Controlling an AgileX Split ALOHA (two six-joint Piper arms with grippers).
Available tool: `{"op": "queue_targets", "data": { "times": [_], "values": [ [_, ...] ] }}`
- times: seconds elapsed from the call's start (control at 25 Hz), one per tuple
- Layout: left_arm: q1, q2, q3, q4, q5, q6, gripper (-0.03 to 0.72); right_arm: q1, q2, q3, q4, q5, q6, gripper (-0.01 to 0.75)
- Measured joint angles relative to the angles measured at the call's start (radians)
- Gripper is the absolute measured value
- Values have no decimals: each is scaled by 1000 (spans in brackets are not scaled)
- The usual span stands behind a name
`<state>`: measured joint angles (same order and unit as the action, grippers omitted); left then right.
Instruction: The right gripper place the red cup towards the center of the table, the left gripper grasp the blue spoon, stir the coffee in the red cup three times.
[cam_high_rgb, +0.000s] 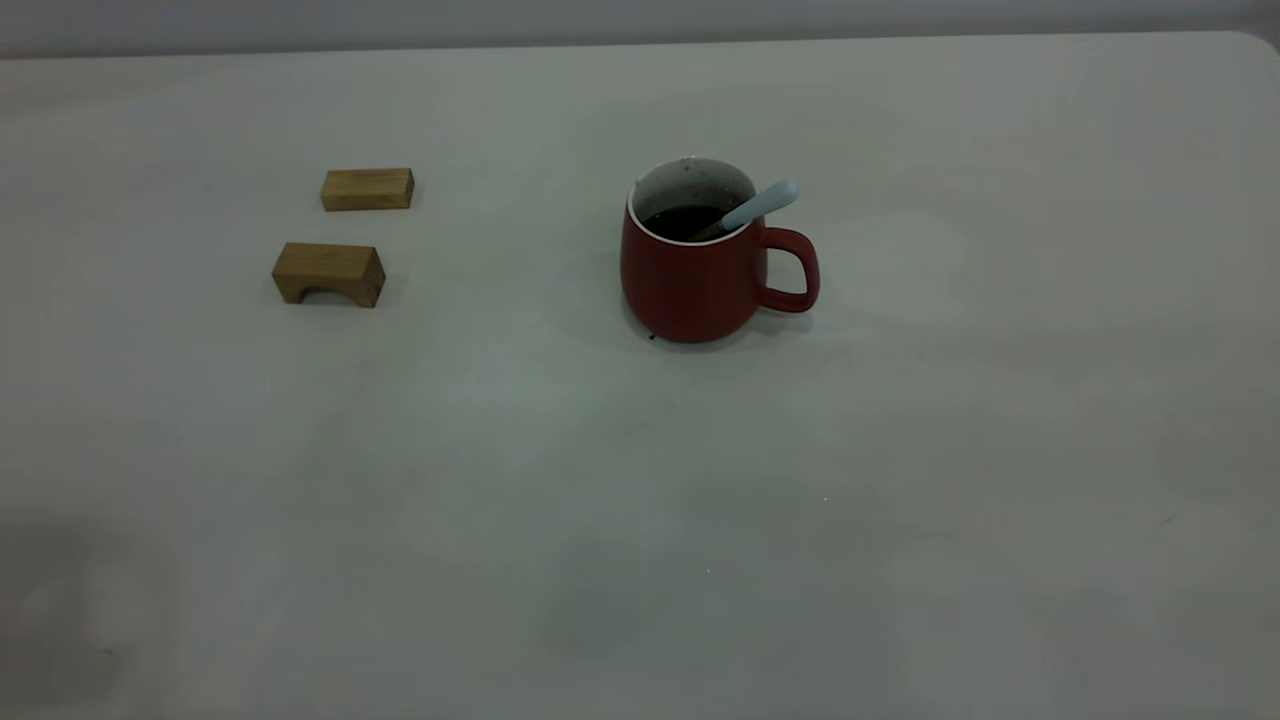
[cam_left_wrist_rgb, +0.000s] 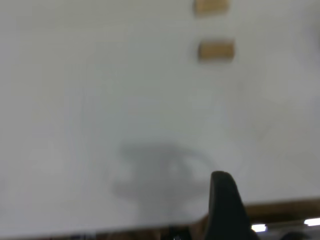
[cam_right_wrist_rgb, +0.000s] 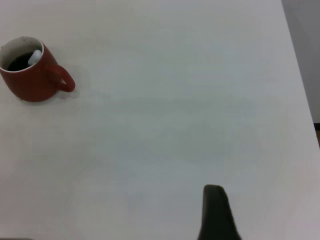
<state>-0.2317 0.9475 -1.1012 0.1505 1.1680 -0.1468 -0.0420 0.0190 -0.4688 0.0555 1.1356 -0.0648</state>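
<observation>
Table: we see the large plain off-white tabletop (cam_high_rgb: 900, 520) with one rounded corner at the far right; it carries everything here, and neither arm shows in the exterior view.
Cup: the squat dark-red mug with a white interior (cam_high_rgb: 695, 280) stands upright near the middle of the table, handle to that view's right; we judge it already placed, central so that either arm can reach it.
Blocks: two small wooden blocks (cam_high_rgb: 367, 189) and (cam_high_rgb: 329, 273) sit well to the left of the cup, apart from it; we judge them bystanders to the task.
Coffee: the dark, nearly black liquid (cam_high_rgb: 685, 220) lies low inside the cup.
Spoon: the slim spoon with a pale-blue handle (cam_high_rgb: 762, 206) leans on the rim above the handle side, its bowl sunk in the coffee and hidden; nothing holds it.
Left gripper: only one black fingertip (cam_left_wrist_rgb: 225, 200) shows at the frame edge; we cannot tell its state; it hangs away from the cup.
Right gripper: again one black tip (cam_right_wrist_rgb: 215, 212), far from the cup; state not discernible.
</observation>
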Motion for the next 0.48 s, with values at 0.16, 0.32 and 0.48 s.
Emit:
{"op": "queue_targets", "data": {
  "times": [0.16,0.32,0.48],
  "values": [
    [105,-216,231,-28,0,4,527,0,0,0,0,0,0,545],
    [169,-427,413,-39,-1,8,527,0,0,0,0,0,0,545],
    [205,-604,532,-48,-7,8,527,0,0,0,0,0,0,545]
  ]
}}
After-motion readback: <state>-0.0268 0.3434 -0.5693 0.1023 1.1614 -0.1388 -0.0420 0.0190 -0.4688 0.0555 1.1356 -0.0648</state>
